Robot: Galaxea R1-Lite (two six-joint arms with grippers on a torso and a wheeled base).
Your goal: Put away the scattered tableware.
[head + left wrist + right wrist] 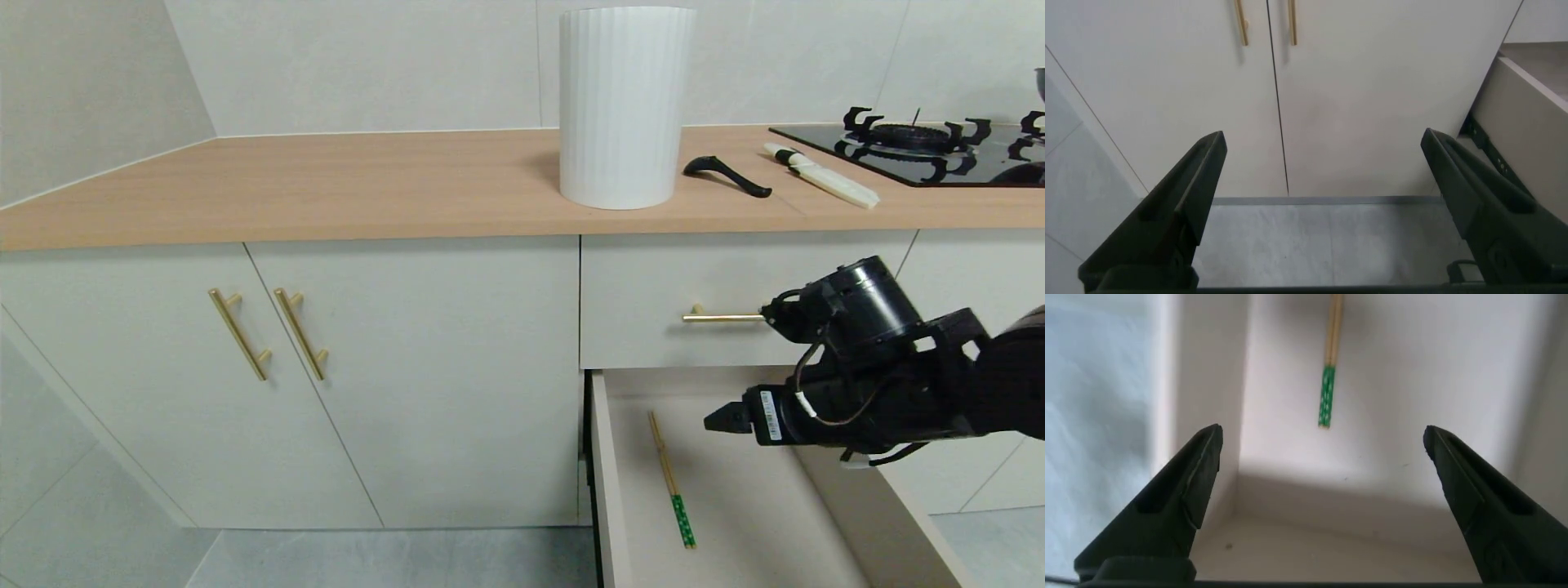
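A pair of bamboo chopsticks (671, 478) with green ends lies on the floor of the open lower drawer (608, 474). My right gripper (718, 418) hangs over that drawer, open and holding nothing. In the right wrist view the chopsticks (1328, 367) lie ahead of the right gripper (1323, 434), between its spread fingers and apart from them. On the wooden counter, a black spoon (727, 175) and a white knife (820, 173) lie to the right of a tall white ribbed container (624, 106). My left gripper (1323, 140) is open and empty, low in front of the cabinet doors (1282, 90).
A gas hob (914, 151) sits at the counter's right end. A closed drawer with a brass handle (722, 317) is just above the open one. The double doors to the left carry two brass handles (237, 333). The open drawer's side (1519, 106) stands near the left gripper. The floor is grey tile.
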